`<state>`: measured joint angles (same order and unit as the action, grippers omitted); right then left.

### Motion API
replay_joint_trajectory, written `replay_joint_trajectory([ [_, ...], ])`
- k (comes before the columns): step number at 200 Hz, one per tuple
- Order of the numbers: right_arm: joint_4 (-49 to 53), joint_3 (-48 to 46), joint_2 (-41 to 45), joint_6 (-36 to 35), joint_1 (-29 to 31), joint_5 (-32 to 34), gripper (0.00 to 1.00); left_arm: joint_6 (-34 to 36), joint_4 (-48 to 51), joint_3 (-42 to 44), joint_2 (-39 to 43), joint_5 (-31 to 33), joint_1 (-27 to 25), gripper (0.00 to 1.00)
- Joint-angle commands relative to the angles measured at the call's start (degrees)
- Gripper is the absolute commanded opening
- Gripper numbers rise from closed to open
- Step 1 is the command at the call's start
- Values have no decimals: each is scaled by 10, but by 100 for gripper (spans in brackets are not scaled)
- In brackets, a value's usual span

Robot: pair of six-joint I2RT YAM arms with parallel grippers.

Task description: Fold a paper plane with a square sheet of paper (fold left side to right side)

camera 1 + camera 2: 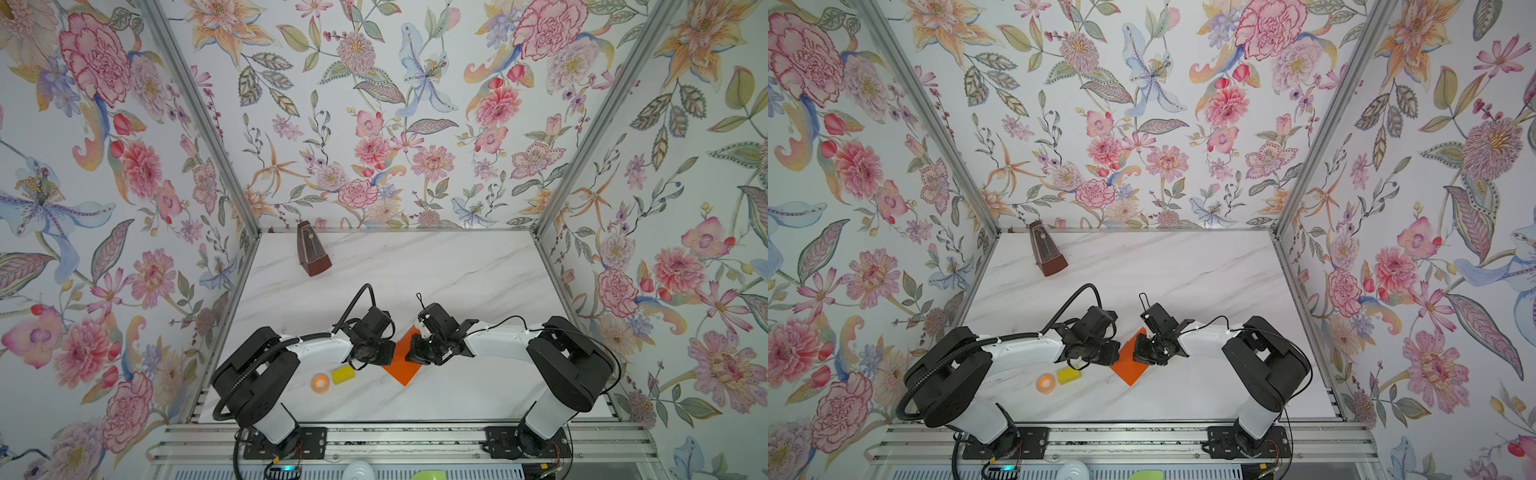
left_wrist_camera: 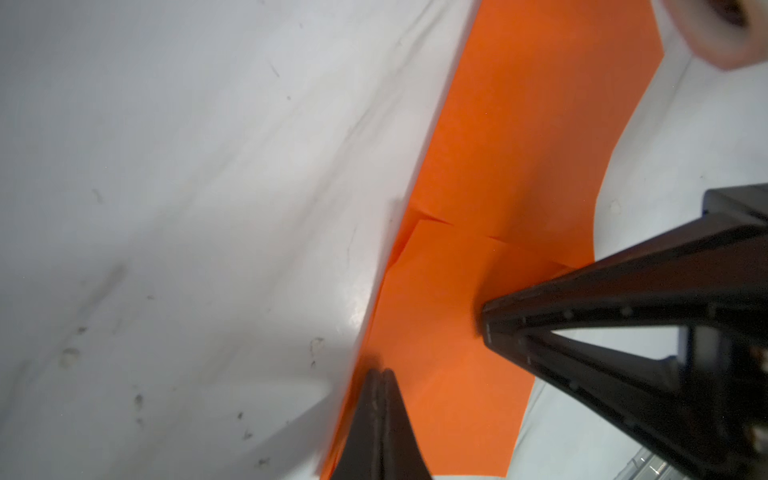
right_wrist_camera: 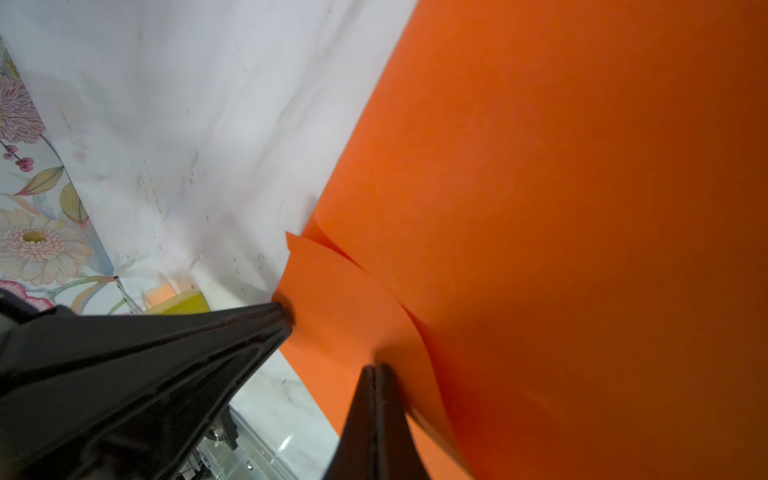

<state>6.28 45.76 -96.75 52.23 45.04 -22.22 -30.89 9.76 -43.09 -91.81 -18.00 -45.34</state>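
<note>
The orange square sheet of paper (image 1: 400, 368) (image 1: 1128, 370) lies on the marble table between my two arms, partly folded, with overlapping flaps. No finished paper plane shows. In the left wrist view my left gripper (image 2: 381, 372) is shut, its tips pressing on the paper (image 2: 519, 124) near one long edge. My right gripper (image 3: 376, 368) is shut too, tips down on the paper (image 3: 582, 187) at the edge of a flap that curls up. The two grippers (image 1: 391, 353) (image 1: 410, 353) face each other a short way apart over the sheet. The edge of the raised flap is pinched between my right jaws.
A brown metronome (image 1: 312, 249) stands at the back left of the table. An orange tape ring (image 1: 320, 382) and a yellow block (image 1: 343, 374) lie just left of the paper, under the left arm. Floral walls close in three sides.
</note>
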Motion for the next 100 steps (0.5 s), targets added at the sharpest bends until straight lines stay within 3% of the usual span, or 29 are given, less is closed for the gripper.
replay_joint_trajectory([
  [1, 82, -9, -13, -16, 2, 54, 1, 5, 8, 29, -12, -7, -3, 0],
  [100, 191, -61, 56, -46, -39, 144, 2, -3, 11, 74, -15, 8, 9, 0],
])
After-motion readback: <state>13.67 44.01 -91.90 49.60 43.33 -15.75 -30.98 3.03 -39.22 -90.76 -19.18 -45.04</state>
